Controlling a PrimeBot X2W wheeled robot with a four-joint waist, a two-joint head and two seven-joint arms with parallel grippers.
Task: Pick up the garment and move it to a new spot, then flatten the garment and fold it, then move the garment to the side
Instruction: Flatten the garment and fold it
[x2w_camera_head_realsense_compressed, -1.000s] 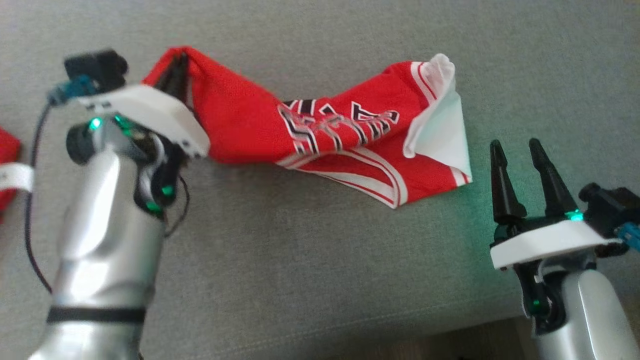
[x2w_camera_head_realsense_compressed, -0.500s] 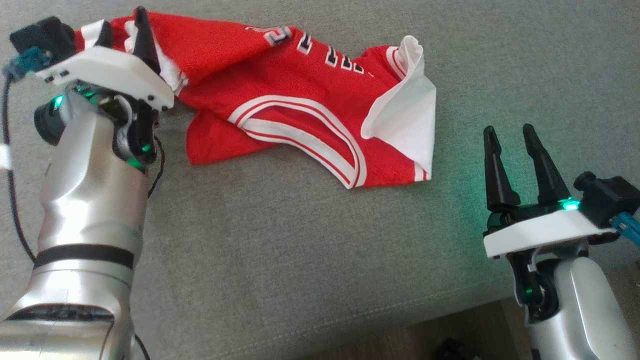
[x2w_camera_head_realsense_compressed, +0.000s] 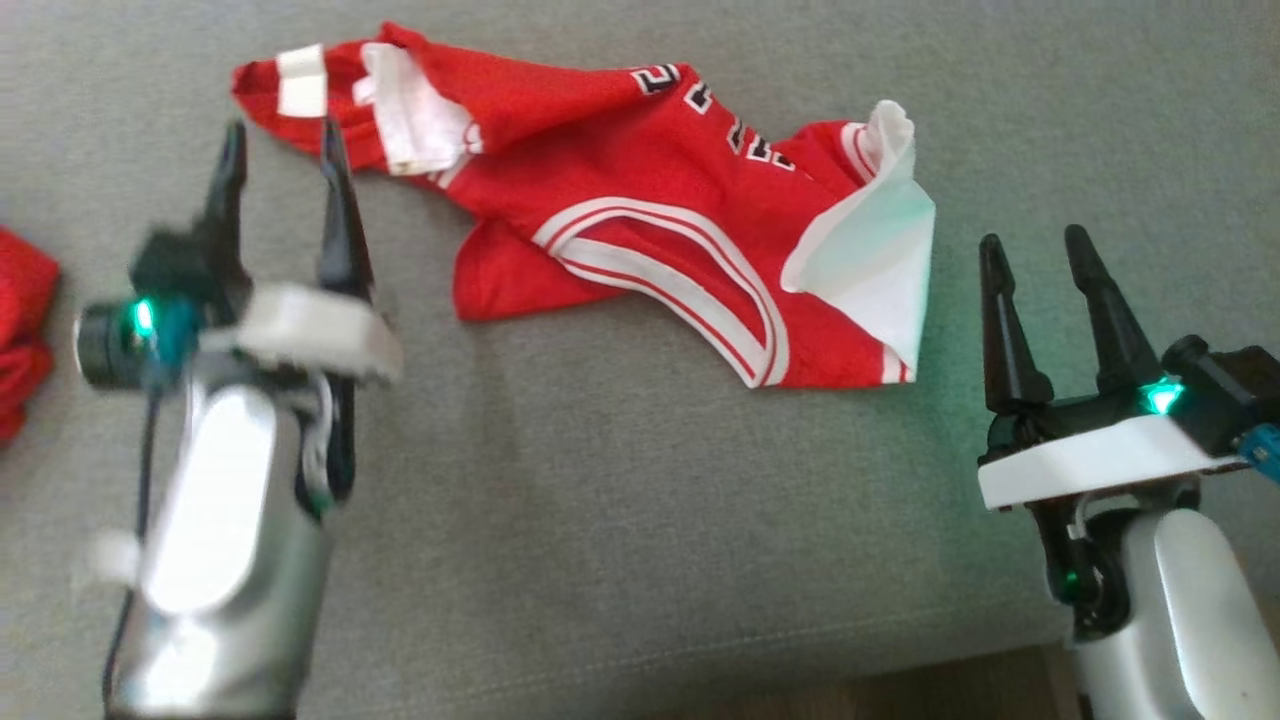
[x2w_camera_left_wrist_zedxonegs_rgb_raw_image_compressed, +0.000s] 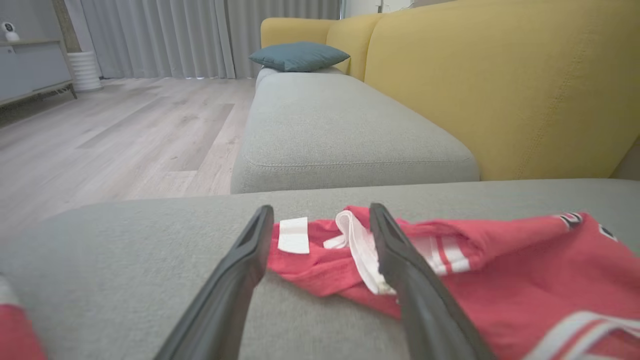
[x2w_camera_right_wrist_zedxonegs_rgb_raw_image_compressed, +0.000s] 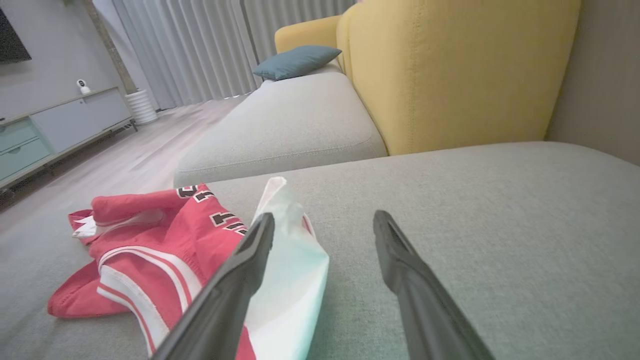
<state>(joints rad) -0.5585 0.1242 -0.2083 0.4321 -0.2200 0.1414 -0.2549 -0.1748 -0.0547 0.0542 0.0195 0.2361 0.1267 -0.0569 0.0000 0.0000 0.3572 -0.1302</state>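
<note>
- Red garment (x2w_camera_head_realsense_compressed: 620, 200) crumpled on grey cushion (x2w_camera_head_realsense_compressed: 600, 520); its black-and-white lettering (x2w_camera_head_realsense_compressed: 700, 95), perhaps numerals, we cannot read.
- Left gripper (x2w_camera_head_realsense_compressed: 282, 130): fingers wide, empty, near its white tag (x2w_camera_head_realsense_compressed: 300, 80).
- Right gripper (x2w_camera_head_realsense_compressed: 1033, 238): fingers wide, empty.

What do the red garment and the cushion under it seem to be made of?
The garment looks like a thin sports-jersey knit, probably synthetic mesh: matte red, limp folds, white trim bands, applied lettering. The seat cushion it lies on looks like woven upholstery cloth: matte grey, fine heathered grain, a stitched seam near its front edge.
</note>
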